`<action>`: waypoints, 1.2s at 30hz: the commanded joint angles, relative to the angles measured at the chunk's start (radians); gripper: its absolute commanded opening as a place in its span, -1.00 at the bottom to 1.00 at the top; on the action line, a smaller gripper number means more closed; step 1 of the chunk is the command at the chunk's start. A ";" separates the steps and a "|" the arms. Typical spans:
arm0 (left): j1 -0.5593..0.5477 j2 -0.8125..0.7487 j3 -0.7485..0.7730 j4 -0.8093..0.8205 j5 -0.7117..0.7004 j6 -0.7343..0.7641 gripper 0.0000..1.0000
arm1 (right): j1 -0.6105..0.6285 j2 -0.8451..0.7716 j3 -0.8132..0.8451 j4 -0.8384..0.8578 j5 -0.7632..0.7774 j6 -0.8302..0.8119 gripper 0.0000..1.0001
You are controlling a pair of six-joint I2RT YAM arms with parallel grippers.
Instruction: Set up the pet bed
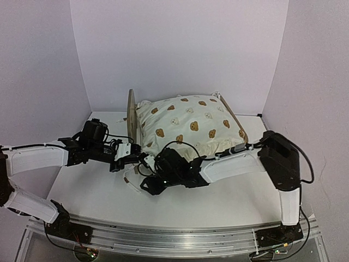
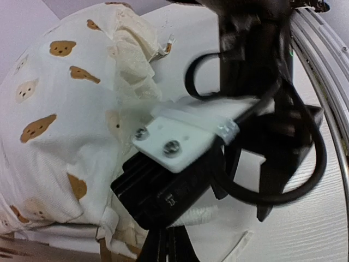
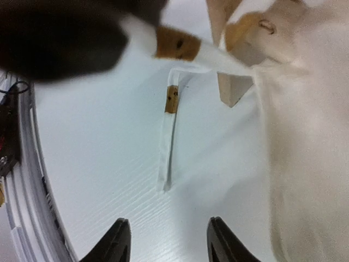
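— What is the duvet [image 1: 188, 125] made of?
— You're looking at cream cloth, matt and soft, creased, with brown bears printed on it. Its tie string [image 3: 165, 147] is a flat strip of the same cloth.
— And the end board [image 1: 131, 112]?
— Light wood, smooth and matt.
— The table [image 3: 98, 180]?
— White, with a fine grain-like texture and a faint sheen.
— Hardware?
— The fingers [image 3: 117, 243] of your right gripper [image 3: 169, 240] look like smooth black plastic, slightly glossy. In the left wrist view you have a matt white plastic bracket [image 2: 180, 128], shiny metal screws [image 2: 172, 146] and a glossy black cable [image 2: 320, 158]. The rail [image 1: 174, 238] is bare metal.
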 commanded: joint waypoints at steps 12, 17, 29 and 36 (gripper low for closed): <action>0.056 -0.075 -0.048 -0.018 -0.088 -0.092 -1.00 | 0.112 0.237 0.124 0.041 0.117 -0.253 0.05; 0.068 -0.088 -0.058 -0.039 -0.072 -0.090 -1.00 | 0.114 0.242 0.087 0.041 0.132 -0.194 -0.04; 0.130 -0.107 -0.143 -0.049 -0.067 0.086 -1.00 | 0.112 0.122 -0.057 0.195 0.119 -0.164 -0.06; 0.131 -0.101 -0.124 -0.064 -0.059 0.075 -1.00 | 0.095 0.201 0.093 0.157 0.096 -0.134 -0.02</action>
